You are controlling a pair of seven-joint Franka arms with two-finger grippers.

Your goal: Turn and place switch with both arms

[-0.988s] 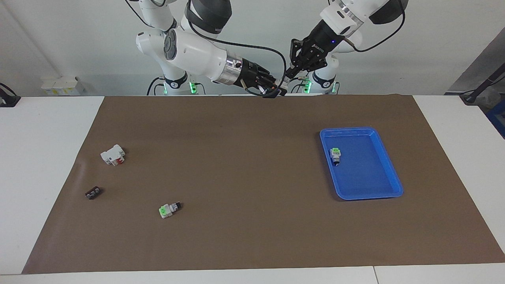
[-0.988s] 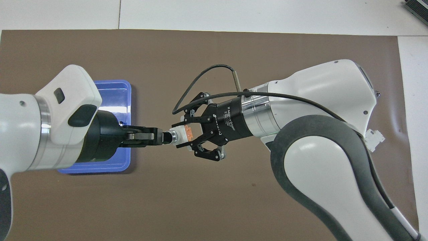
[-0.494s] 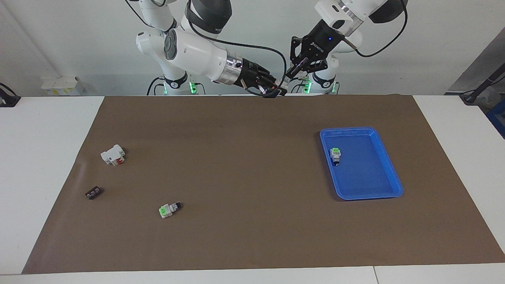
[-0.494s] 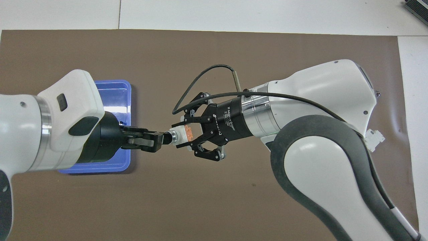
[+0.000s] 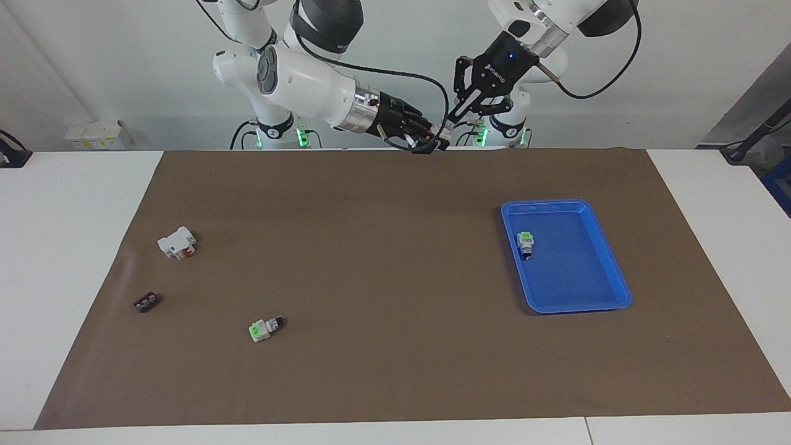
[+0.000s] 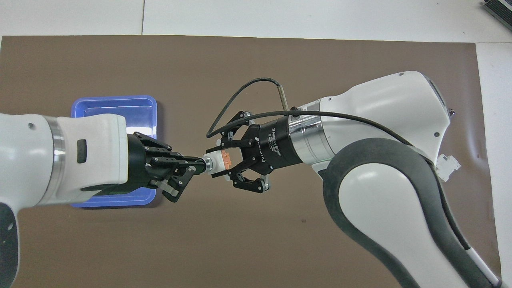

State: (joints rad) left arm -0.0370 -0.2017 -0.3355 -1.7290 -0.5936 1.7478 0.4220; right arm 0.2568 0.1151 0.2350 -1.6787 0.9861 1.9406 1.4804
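The switch (image 6: 218, 161) hangs in the air over the brown mat (image 6: 240, 224), its white body clamped by the right end effector (image 6: 224, 162) while the left end effector (image 6: 197, 165) pinches its knob end. If the two wrists are not on one axis, the twist could lever the switch out of the right grip and drop it onto the desk (image 5: 74, 204), short of the blue tray (image 5: 609, 272).

Facing camera looks across the mat (image 5: 395, 278); overhead looks steeply down, closer, sharing it.

Two white robot arms with the right black gripper (image 5: 432, 141) meeting the left black gripper (image 5: 453, 117) above a brown mat (image 5: 395, 278), blue rectangular plastic tray (image 5: 609, 275) holding a green-ended switch (image 5: 525, 243)
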